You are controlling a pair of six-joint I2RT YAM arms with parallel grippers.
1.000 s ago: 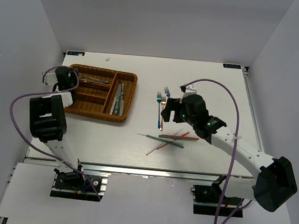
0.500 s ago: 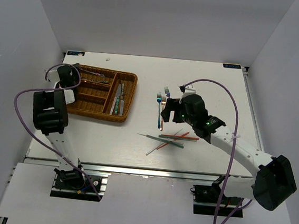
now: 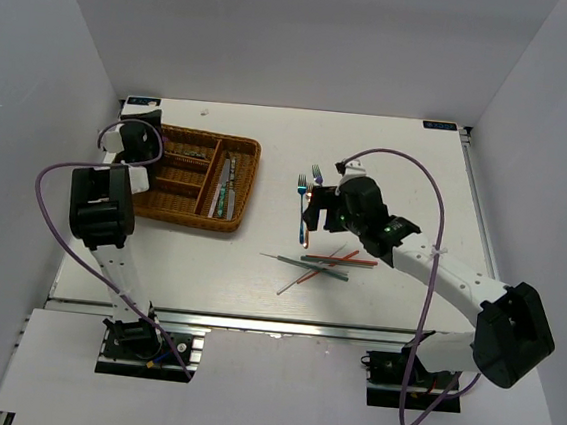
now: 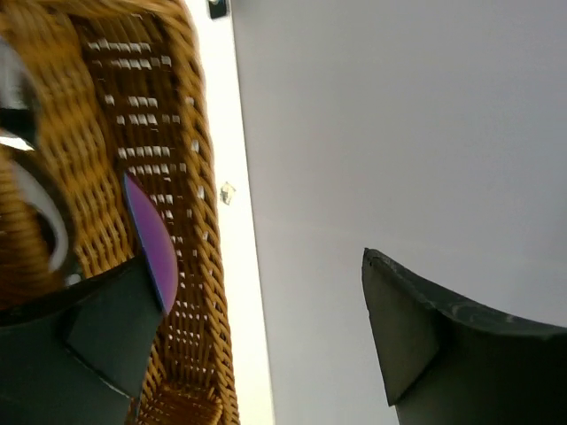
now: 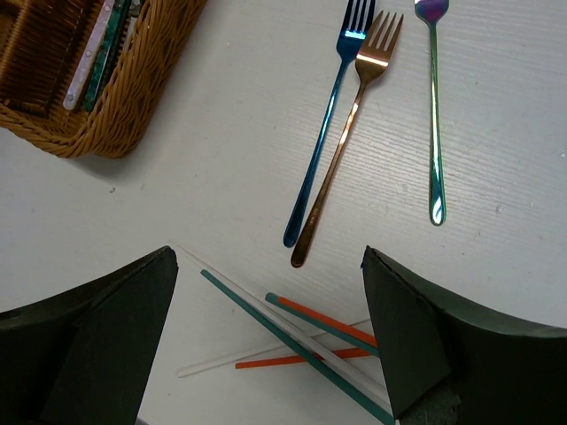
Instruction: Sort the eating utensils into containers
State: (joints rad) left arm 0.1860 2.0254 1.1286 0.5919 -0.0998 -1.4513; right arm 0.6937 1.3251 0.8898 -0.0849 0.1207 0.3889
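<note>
Right gripper [image 5: 266, 266] parted, holding nothing, above loose cutlery; left gripper [image 4: 261, 266] parted at the wicker tray [image 3: 250, 169].
Nearest on the white surface [image 3: 409, 164]: crossed chopsticks [image 5: 306, 350], teal, orange and pale, below the right gripper. Just beyond: blue fork [image 5: 321, 142] and copper fork [image 5: 347, 133] side by side, tines far; purple-teal fork [image 5: 434, 115] apart to their right. Left of these: wicker tray with knives [image 3: 224, 187] in its right long compartment. Farthest: left gripper over the tray's far-left corner, a purple utensil tip [image 4: 151, 239] against the wicker beside one finger, not between the jaws.
</note>
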